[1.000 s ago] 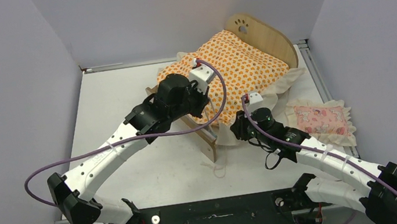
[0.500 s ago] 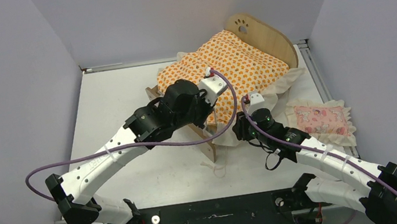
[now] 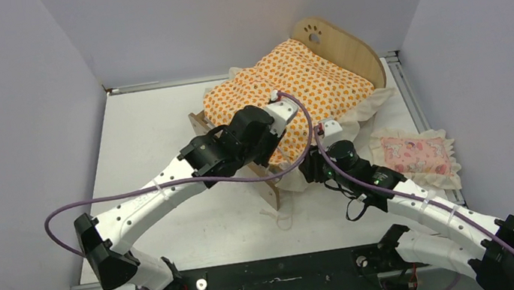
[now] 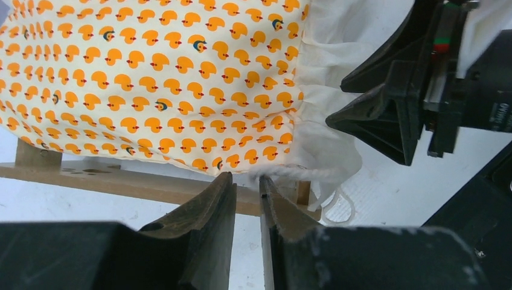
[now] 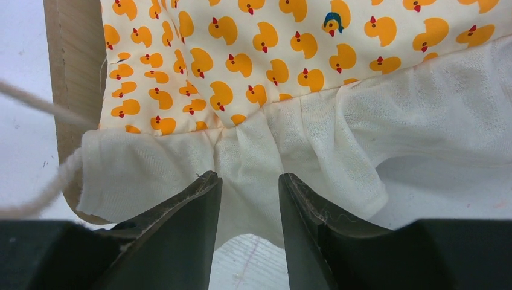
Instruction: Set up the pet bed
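— White table (image 3: 153, 129), boxed in by pale grey walls. Closest to the arm bases?

— Right pincer (image 5: 247, 178), low at the near right corner of the pet bed (image 3: 357, 56). Fingers spread, with the white ruffle (image 5: 314, 139) lying across the gap beyond the tips, not pinched.

— Beside it?

— Pink frilled pillow (image 3: 413, 155), flat on the table just right of the bed.

— And the left one?

— Left pincer (image 4: 246, 178), a little farther in, at the wooden foot rail (image 4: 121, 184). Fingers a narrow slit apart, nothing seen between them. White cord (image 4: 302, 172) right beside one tip.

— Bed itself?

— On the right half of the table, set at a slant, foot toward the arms. Duck-print mattress (image 3: 298, 82) lying on the frame, ruffle spilling over the right side. Farthest back, the arched headboard (image 3: 334, 41) with its paw cutout, close to the rear wall.
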{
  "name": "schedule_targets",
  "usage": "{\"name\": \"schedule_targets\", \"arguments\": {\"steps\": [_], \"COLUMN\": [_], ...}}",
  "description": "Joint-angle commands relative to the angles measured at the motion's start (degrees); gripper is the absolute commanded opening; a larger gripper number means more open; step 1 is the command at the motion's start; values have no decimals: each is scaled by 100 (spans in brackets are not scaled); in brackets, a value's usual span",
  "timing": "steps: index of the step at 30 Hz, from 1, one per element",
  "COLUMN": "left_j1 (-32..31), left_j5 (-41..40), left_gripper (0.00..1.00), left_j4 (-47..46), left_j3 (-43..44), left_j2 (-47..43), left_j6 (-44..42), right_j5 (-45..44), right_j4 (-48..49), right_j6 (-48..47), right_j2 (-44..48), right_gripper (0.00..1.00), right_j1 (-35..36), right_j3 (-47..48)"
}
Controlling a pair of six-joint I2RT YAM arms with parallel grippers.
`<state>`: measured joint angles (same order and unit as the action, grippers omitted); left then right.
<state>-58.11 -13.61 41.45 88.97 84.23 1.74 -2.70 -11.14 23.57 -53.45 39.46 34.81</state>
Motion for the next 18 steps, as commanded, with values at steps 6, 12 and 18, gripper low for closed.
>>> {"name": "schedule_targets", "arguments": {"steps": [6,12,18], "left_j1": [-37,46,677], "left_j5": [-262,-867,-803], "left_gripper": [63,82,79], "left_j4": [184,431,274], "left_j3": [-3,-166,-1155], "left_j2": [199,-291,-734], "left_j6": [532,1320,2790], "right_j5": [149,115,226], "right_j4": [193,56,27], "right_j6": [-82,-87,-82], "right_j2": [168,258,462], "right_gripper": [45,46,46], "right_j1": [2,0,17], "right_j3": [246,222,93]}}
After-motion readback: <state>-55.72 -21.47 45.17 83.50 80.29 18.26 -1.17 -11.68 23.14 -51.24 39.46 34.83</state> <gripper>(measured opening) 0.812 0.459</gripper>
